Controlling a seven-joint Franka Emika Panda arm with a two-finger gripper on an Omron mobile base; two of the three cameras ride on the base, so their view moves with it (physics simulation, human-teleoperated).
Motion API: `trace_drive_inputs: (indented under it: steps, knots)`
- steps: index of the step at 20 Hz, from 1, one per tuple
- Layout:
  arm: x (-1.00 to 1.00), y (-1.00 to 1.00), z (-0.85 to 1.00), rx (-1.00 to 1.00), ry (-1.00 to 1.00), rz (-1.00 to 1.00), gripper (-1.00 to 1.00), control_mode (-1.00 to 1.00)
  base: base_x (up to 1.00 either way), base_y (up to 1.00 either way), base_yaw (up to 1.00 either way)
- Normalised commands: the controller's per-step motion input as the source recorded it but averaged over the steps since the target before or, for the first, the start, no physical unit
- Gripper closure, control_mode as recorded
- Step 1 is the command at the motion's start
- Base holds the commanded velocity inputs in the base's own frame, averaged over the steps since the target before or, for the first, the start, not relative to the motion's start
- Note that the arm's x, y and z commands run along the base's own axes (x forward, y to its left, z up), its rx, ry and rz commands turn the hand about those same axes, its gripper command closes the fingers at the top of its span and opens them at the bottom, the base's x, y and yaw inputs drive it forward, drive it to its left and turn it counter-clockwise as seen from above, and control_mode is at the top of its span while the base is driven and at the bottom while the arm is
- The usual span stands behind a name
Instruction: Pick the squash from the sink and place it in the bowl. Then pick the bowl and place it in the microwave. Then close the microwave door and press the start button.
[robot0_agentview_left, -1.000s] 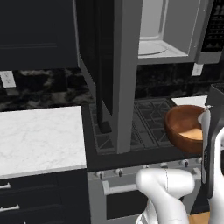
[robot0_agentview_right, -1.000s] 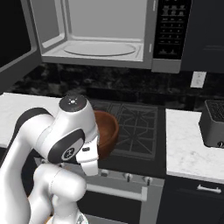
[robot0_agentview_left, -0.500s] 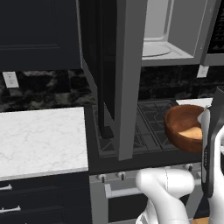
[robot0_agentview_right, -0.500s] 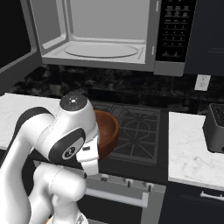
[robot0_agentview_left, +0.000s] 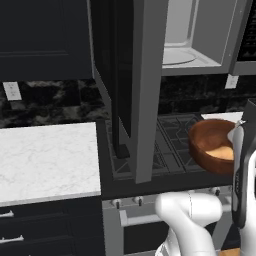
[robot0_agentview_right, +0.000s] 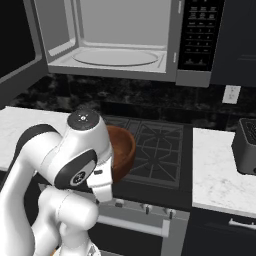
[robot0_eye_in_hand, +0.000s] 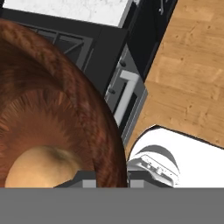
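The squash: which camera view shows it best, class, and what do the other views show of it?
The hand view: the squash fills the near floor of the bowl, large but partly hidden by the gripper. The left base view gives a small tan patch inside the bowl, partly behind the arm. In the right base view the bowl's wall and the arm hide it.

From my right base camera, the white arm is covering the left half of the deep reddish-brown wooden bowl (robot0_agentview_right: 124, 150). In my hand camera its rim is running off the left edge, and the rounded orange-tan squash (robot0_eye_in_hand: 43, 168) is getting cut off below.
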Motion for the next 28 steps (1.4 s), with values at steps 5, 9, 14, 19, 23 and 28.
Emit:
trace_drive_inputs:
  steps: [5, 9, 14, 19, 23, 28]
  knots:
    - [-0.28, 0.03, 0.3, 0.02, -0.2, -0.01, 1.0, -1.0, 0.0, 0.0, 0.0]
    - [-0.09, 0.15, 0.67, 0.0, -0.14, -0.06, 1.0, -1.0, 0.0, 0.0, 0.0]
    - [0.06, 0.11, 0.7, 0.0, -0.01, -0.11, 1.0, -1.0, 0.0, 0.0, 0.0]
    - [0.11, 0.05, 0.84, 0.0, -0.01, -0.05, 1.0, -1.0, 0.0, 0.0, 0.0]
    - [0.3, 0.0, 0.57, 0.0, -0.16, 0.02, 1.0, -1.0, 0.0, 0.0, 0.0]
    - [0.5, 0.0, 0.34, 0.0, -0.02, 0.0, 1.0, -1.0, 0.0, 0.0, 0.0]
